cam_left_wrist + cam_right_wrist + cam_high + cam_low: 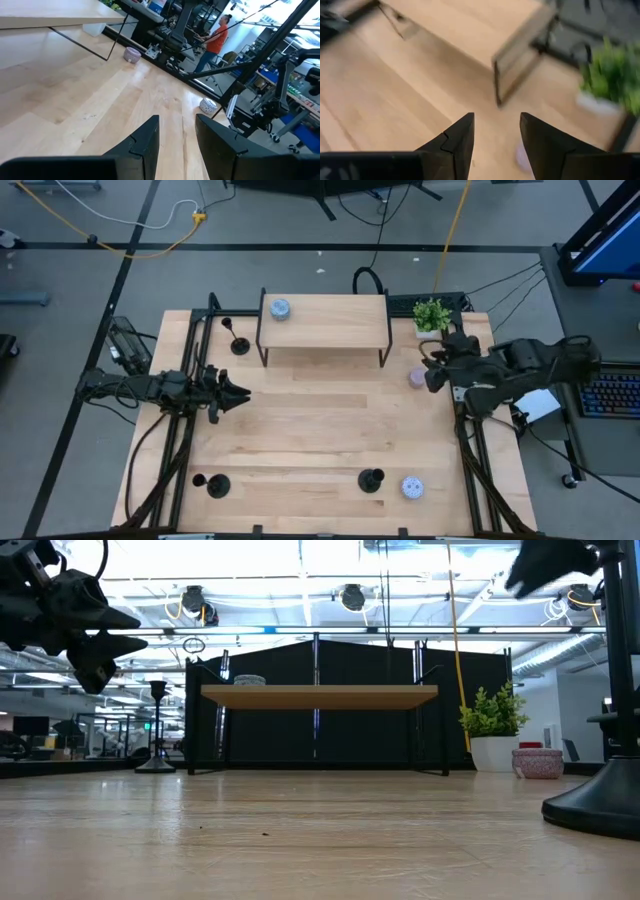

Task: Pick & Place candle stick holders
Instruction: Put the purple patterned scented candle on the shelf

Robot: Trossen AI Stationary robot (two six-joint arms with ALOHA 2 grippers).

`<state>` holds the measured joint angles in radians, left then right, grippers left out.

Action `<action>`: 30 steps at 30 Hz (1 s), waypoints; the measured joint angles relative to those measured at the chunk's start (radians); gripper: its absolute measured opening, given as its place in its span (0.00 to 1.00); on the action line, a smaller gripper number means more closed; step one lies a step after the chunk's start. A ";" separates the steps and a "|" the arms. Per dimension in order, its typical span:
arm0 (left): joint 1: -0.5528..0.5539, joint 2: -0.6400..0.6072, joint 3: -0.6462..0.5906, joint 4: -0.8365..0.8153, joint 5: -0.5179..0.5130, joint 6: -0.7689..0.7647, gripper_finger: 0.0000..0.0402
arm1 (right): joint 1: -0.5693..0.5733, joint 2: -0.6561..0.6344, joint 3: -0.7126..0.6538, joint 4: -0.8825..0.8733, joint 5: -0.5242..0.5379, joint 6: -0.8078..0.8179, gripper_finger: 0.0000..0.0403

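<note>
Three matte-black candle stick holders stand on their round bases on the wooden table. One [238, 343] is at the far left beside the shelf, one [215, 485] at the near left, and one [371, 479] near the front middle. That last one shows close up in the low view [603, 805]. My left gripper [240, 393] is open and empty above the table's left side, pointing right; it also shows in its own wrist view [177, 135]. My right gripper [430, 372] is open and empty at the right side, next to a lilac tin [418, 378]; it also shows in its own wrist view [496, 135].
A low wooden shelf [323, 320] on black legs stands at the far middle with a pale-blue tin [279, 308] on it. A potted plant [431, 315] stands at the far right. Another pale-blue tin [412, 487] lies near the front. A person [217, 37] stands in the room beyond.
</note>
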<state>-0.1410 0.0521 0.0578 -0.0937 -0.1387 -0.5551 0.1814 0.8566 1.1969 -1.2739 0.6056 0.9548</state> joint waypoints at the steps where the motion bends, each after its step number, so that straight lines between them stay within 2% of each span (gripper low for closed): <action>1: 0.000 0.000 0.000 0.000 0.000 0.001 0.33 | -0.016 0.007 0.000 -0.017 -0.025 0.011 0.37; 8: 0.000 0.000 0.000 0.000 0.001 0.027 0.33 | -0.116 0.056 0.000 -0.039 -0.035 0.070 0.37; 11: 0.000 0.000 0.000 0.000 0.001 0.027 0.33 | -0.158 0.070 -0.026 -0.040 -0.082 0.077 0.37; 22: 0.000 0.000 0.000 -0.001 0.010 0.036 0.33 | -0.318 0.070 -0.275 -0.019 -0.218 0.066 0.37; 26: 0.000 0.000 0.000 -0.001 0.011 0.036 0.33 | -0.365 0.069 -0.347 0.055 -0.220 0.034 0.38; 30: 0.000 0.000 0.000 -0.001 0.011 0.036 0.33 | -0.415 0.069 -0.402 0.166 -0.266 -0.010 0.43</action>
<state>-0.1410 0.0521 0.0578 -0.0948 -0.1280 -0.5187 -0.2333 0.9260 0.7946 -1.1075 0.3397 0.9446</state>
